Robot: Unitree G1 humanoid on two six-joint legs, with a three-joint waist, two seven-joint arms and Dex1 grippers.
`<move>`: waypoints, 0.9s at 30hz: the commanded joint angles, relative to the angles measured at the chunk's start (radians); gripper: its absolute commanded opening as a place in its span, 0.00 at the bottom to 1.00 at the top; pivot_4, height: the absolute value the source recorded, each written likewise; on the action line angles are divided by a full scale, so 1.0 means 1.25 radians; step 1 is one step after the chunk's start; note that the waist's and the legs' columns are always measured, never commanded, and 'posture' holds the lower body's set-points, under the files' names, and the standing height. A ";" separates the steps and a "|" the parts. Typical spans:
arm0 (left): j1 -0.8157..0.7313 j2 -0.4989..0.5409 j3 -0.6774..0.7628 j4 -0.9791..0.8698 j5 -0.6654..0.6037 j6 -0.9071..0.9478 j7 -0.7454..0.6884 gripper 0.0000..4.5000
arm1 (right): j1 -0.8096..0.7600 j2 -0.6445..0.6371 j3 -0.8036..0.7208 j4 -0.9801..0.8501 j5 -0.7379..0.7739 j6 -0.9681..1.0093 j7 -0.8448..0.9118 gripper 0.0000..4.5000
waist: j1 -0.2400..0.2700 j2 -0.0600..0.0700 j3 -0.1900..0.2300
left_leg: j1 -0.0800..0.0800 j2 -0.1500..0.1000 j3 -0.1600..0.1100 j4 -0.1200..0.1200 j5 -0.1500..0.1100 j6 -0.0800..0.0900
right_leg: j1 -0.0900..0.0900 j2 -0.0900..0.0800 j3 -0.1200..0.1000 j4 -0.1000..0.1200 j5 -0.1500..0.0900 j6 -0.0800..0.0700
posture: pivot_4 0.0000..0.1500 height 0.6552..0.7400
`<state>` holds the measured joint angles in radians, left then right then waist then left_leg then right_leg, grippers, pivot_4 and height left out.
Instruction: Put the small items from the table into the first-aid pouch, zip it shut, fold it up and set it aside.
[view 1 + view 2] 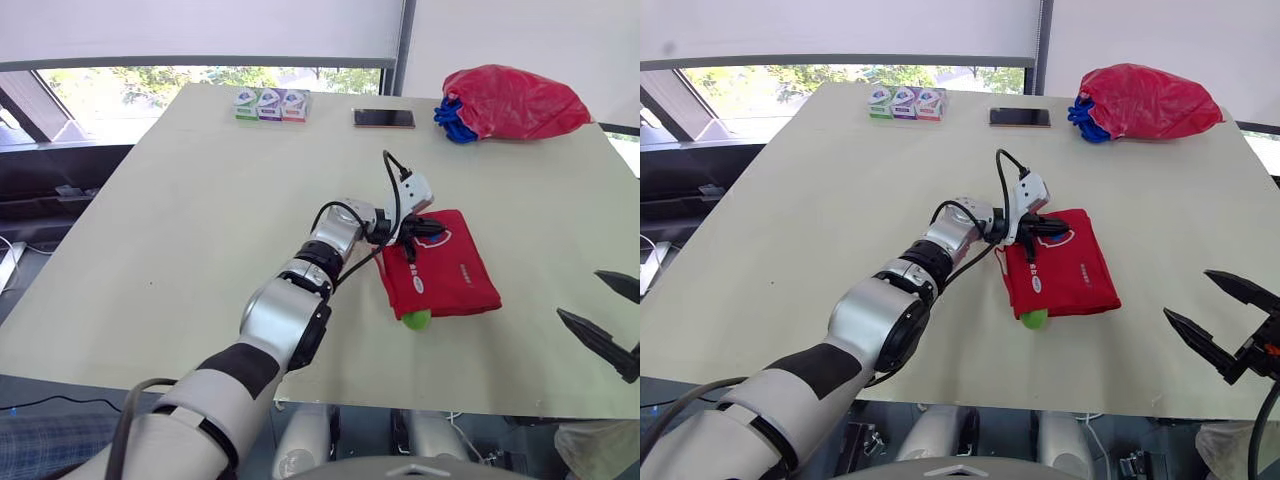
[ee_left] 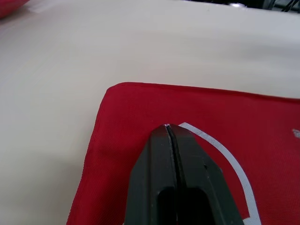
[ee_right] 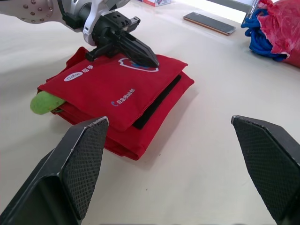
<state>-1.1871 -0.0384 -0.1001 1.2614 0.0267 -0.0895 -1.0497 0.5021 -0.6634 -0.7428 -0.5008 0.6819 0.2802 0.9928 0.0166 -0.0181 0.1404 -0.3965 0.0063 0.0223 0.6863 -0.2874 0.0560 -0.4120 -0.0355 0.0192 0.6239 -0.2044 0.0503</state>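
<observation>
The cream table (image 1: pixel 200 200) carried everything. The red first-aid pouch (image 1: pixel 450 275) lay a little right of its middle, folded over on itself with a flap on top and a black strip showing between the layers. A red drawstring bag (image 1: pixel 510 100) with blue cords sat at the far right corner, well apart from the work.

The left gripper (image 3: pixel 150 61) reached across with its fingers pressed together, holding nothing, and their joined tips rested on the pouch's upper face near the printed emblem. That looked like a press to keep the fold flat. The right gripper (image 1: pixel 1187 293) hovered over the near right edge, fingers spread wide and empty, well apart from the pouch, probably waiting to take it and set it aside.

Three small boxes (image 1: pixel 270 104) stood in a row at the far edge, with a phone (image 1: pixel 384 118) just beside them to the right. A green item (image 3: pixel 44 102) stuck out of the pouch's near end, so that end seemed not fully closed. Lifting the pouch could let it slip out.
</observation>
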 commanded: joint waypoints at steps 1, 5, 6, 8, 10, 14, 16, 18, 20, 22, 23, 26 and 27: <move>-0.019 0.018 0.048 -0.034 -0.055 -0.004 -0.078 0.01 | -0.008 -0.005 -0.003 -0.006 0.006 -0.009 -0.006 1.00 | -0.001 0.000 0.000 | 0.000 0.000 0.000 0.000 0.000 0.000 | 0.000 0.000 0.000 0.000 0.000 0.000 | 1.00 1.00; -0.026 0.080 0.101 -0.101 -0.124 0.038 -0.195 0.01 | -0.023 -0.013 0.008 0.014 -0.008 -0.005 -0.011 1.00 | -0.005 0.000 0.001 | 0.000 0.001 0.000 0.000 0.000 0.000 | 0.000 0.000 0.000 0.000 0.000 0.000 | 1.00 1.00; -0.022 0.101 0.106 -0.125 -0.134 0.049 -0.225 0.01 | -0.025 -0.020 0.016 0.024 -0.024 -0.002 -0.016 1.00 | -0.005 0.000 0.001 | 0.000 0.001 0.000 0.000 0.000 0.000 | 0.000 0.000 0.000 0.001 0.000 0.000 | 1.00 1.00; 0.000 0.150 0.099 -0.190 -0.147 0.074 -0.284 0.01 | -0.019 -0.042 0.036 0.040 -0.058 0.036 -0.043 1.00 | -0.005 0.001 0.001 | 0.000 0.001 0.001 0.000 0.000 0.000 | -0.001 0.000 0.000 0.001 0.000 -0.001 | 1.00 1.00; 0.031 0.202 0.091 -0.272 -0.167 0.125 -0.341 0.12 | -0.027 -0.059 0.054 0.055 -0.054 0.070 -0.048 1.00 | -0.005 0.001 0.001 | 0.001 0.001 0.001 0.000 0.000 0.000 | 0.000 0.000 0.001 0.001 -0.001 -0.002 | 1.00 1.00; 0.172 0.372 0.043 -0.563 -0.246 0.266 -0.447 0.48 | -0.092 -0.083 0.099 0.066 -0.006 0.155 -0.068 1.00 | -0.021 0.003 0.001 | 0.001 0.001 0.001 -0.001 0.000 0.000 | 0.000 0.000 0.002 0.001 -0.001 -0.003 | 1.00 1.00; 0.236 0.448 0.029 -0.698 -0.304 0.339 -0.452 0.75 | -0.130 -0.091 0.118 0.065 0.028 0.209 -0.080 1.00 | -0.019 0.003 0.002 | 0.001 0.003 0.000 -0.001 0.000 0.000 | 0.000 0.000 0.001 0.002 -0.001 -0.003 | 1.00 1.00; 0.287 0.518 0.030 -0.805 -0.348 0.385 -0.452 0.95 | -0.183 -0.096 0.146 0.072 0.063 0.265 -0.098 1.00 | -0.016 0.003 0.003 | 0.001 0.003 0.000 0.000 0.000 0.000 | 0.000 -0.001 0.000 0.002 -0.001 -0.003 | 1.00 1.00; 0.320 0.571 0.041 -0.877 -0.378 0.418 -0.452 0.99 | -0.245 -0.100 0.183 0.091 0.100 0.329 -0.115 1.00 | -0.012 0.003 0.003 | 0.001 0.003 0.000 0.001 0.000 0.000 | 0.000 -0.001 0.000 0.002 -0.001 -0.003 | 1.00 1.00; 0.342 0.608 0.051 -0.929 -0.401 0.445 -0.450 0.99 | -0.303 -0.101 0.221 0.115 0.119 0.375 -0.124 1.00 | -0.010 0.003 0.003 | 0.001 0.002 0.001 0.001 0.000 0.000 | 0.000 -0.001 0.000 0.002 -0.001 -0.003 | 1.00 1.00; 0.351 0.623 0.058 -0.956 -0.417 0.462 -0.446 0.99 | -0.340 -0.104 0.251 0.138 0.109 0.398 -0.136 1.00 | -0.007 0.003 0.003 | 0.001 0.002 0.001 0.001 0.000 0.000 | 0.000 -0.002 0.000 0.002 -0.001 -0.003 | 1.00 1.00; 0.369 0.658 0.068 -1.015 -0.449 0.497 -0.431 0.99 | -0.425 -0.118 0.336 0.209 0.075 0.435 -0.122 1.00 | -0.002 0.003 0.003 | 0.001 0.002 0.001 0.001 0.000 0.000 | 0.000 -0.001 0.000 0.002 -0.002 -0.003 | 1.00 1.00; 0.372 0.668 0.071 -1.029 -0.459 0.509 -0.425 0.99 | -0.449 -0.134 0.380 0.232 0.052 0.446 -0.107 1.00 | 0.000 0.003 0.003 | 0.001 0.002 0.001 0.001 0.000 0.000 | 0.000 -0.001 0.000 0.002 -0.002 -0.003 | 1.00 1.00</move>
<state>-0.7142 0.7833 -0.0390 0.0115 -0.5192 0.5337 -1.5644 -0.0553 -0.8142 -0.2678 -0.2117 0.7540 0.8290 0.8452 0.0163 -0.0139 0.1445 -0.3956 0.0084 0.0233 0.6869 -0.2871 0.0556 -0.4123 -0.0361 0.0189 0.6258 -0.2064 0.0462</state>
